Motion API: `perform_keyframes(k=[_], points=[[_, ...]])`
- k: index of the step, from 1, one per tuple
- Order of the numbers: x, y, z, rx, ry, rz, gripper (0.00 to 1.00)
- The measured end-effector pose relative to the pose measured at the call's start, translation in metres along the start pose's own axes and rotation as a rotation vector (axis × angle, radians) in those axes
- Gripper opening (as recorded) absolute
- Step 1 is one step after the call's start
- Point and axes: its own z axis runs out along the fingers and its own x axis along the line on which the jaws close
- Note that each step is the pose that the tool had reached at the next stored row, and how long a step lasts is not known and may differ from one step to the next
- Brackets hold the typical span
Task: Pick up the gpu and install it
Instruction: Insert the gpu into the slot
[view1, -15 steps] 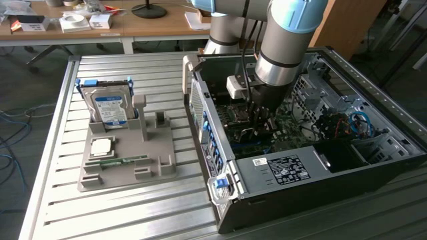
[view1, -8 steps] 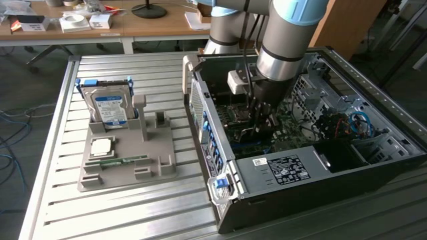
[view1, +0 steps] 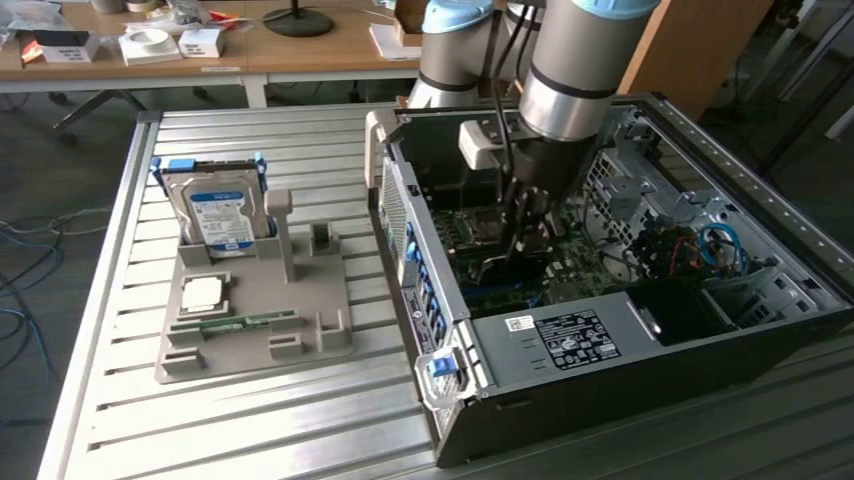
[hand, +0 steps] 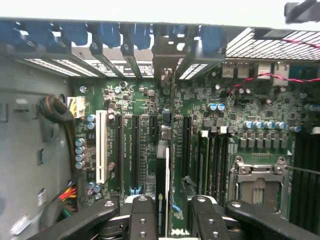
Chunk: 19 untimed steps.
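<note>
The gpu (hand: 161, 185) is inside the open computer case (view1: 747, 330), standing on edge over the motherboard (hand: 250, 100). In the wrist view you mostly see its thin edge: a dark card with a pale strip alongside. Its long axis runs parallel to the expansion slots, one end pointing at the rear bracket wall with the blue slot clips (hand: 125, 35) and the other end sitting between the fingers.

The gripper (hand: 170, 220) is around the card, one finger on each side (jaws part open, not pinching it). Whether the card is actually seated in a slot, I can't tell.

The case lies on its side on a ribbed aluminium table (view1: 267, 430). On the exterior view's left there's a grey holder tray (view1: 254, 330) with a silver hard drive (view1: 220, 220) standing in it, a cpu (view1: 203, 292) and a green memory stick (view1: 247, 321) lying flat. Wooden desks (view1: 307, 50) with boxes sit behind.

The arm (view1: 574, 70) comes straight down into the case, wrist vertical, gripper pointing at the board.
</note>
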Motion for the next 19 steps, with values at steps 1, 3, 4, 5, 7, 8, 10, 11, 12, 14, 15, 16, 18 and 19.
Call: perform_keyframes(k=[1,3,4,5,7,8,10,11,12,14,15,16,18,19], points=[[0.000,0.0000,-0.0029,0.0000,-0.0001,0.000,0.33],[0.000,-0.0001,-0.0085,0.0001,-0.0003,0.000,0.33],[0.000,-0.0002,-0.0111,0.0001,-0.0004,0.000,0.33],[0.000,-0.0002,-0.0136,0.0001,-0.0004,0.000,0.33],[0.000,-0.0004,-0.0172,0.0001,-0.0009,0.000,0.33],[0.000,-0.0004,-0.0190,0.0002,-0.0011,0.000,0.33],[0.000,-0.0005,-0.0229,0.0002,-0.0011,0.000,0.33],[0.000,-0.0006,-0.0245,0.0002,-0.0013,0.000,0.33],[0.000,-0.0006,-0.0260,0.0001,-0.0013,0.000,0.33],[-0.001,-0.0007,-0.0285,0.0001,-0.0014,0.000,0.33],[-0.001,-0.0007,-0.0296,0.0001,-0.0015,0.000,0.33],[-0.001,-0.0007,-0.0308,0.0001,-0.0014,0.000,0.33],[-0.001,-0.0007,-0.0336,0.0001,-0.0015,0.000,0.33],[-0.001,-0.0008,-0.0346,0.0000,-0.0013,0.000,0.33]])
